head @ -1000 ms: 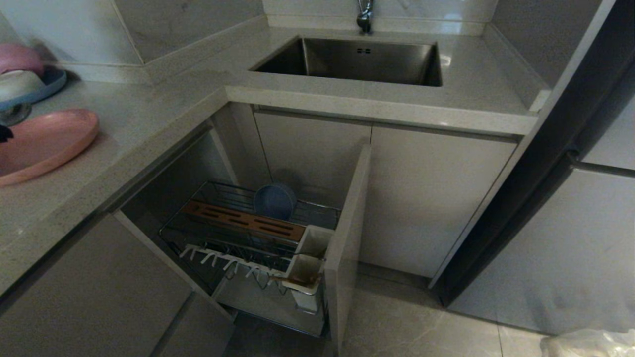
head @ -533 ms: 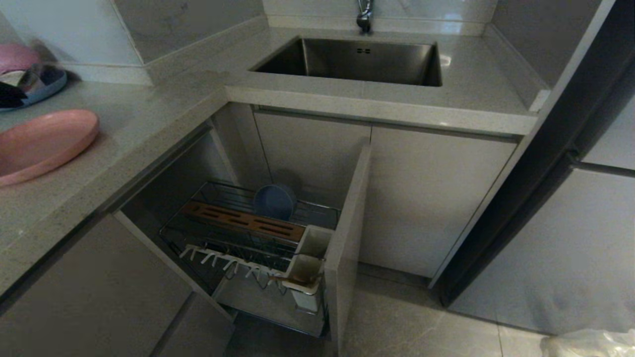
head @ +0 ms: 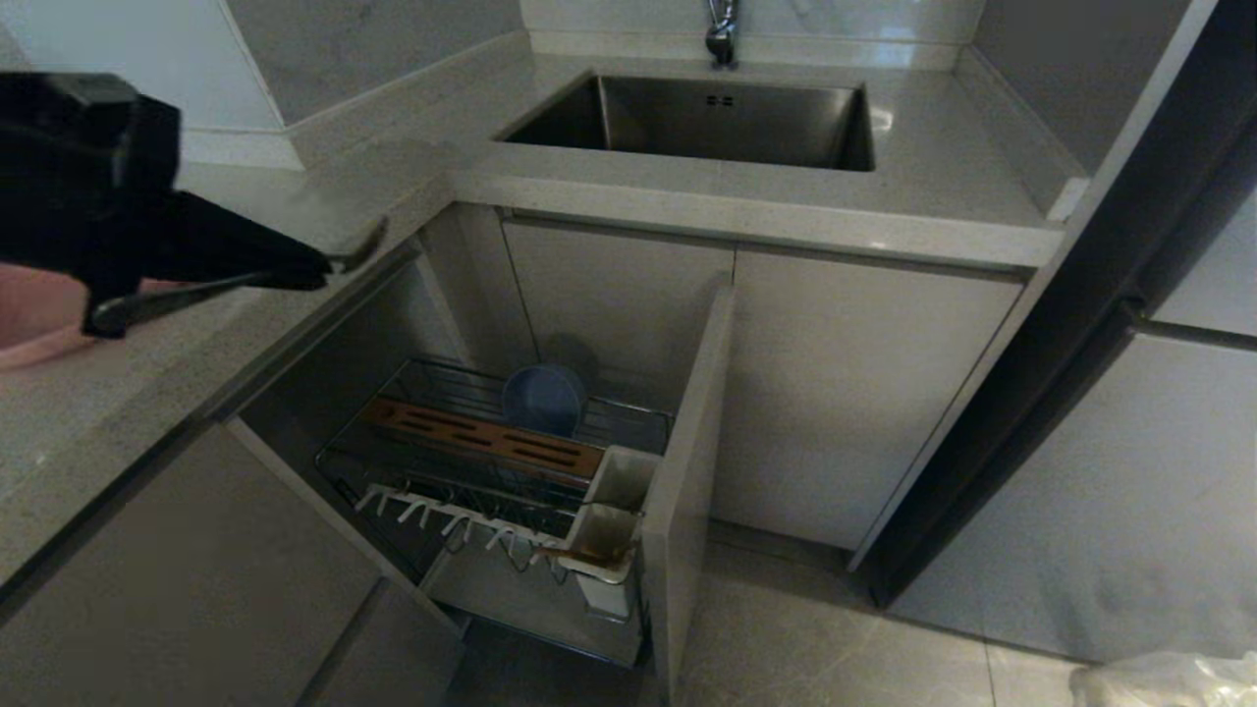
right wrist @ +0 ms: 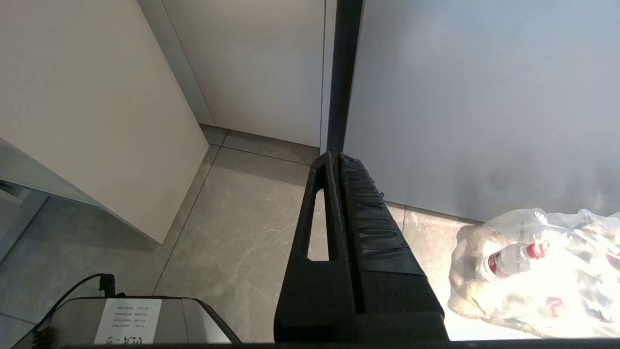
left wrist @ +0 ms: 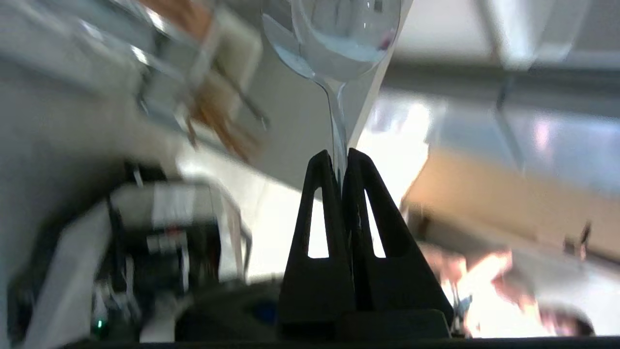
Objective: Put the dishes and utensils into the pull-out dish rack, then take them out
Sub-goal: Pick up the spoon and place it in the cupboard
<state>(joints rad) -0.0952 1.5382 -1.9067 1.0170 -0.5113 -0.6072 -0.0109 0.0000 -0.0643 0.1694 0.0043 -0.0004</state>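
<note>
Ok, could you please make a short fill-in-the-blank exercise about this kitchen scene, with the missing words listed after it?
1. The left claw is shut on the handle of a metal ____.
2. In the pull-out dish rack, behind its wooden strip, stands a blue-grey ____.
3. The right claw, shut and empty, points down at the tiled ____.

Missing words: spoon; bowl; floor.

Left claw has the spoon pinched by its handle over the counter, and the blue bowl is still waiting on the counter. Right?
Not quite. The left claw does pinch the spoon by its handle over the counter, but the blue bowl is not on the counter: the head view shows it already standing in the rack, behind the wooden strip.
</note>
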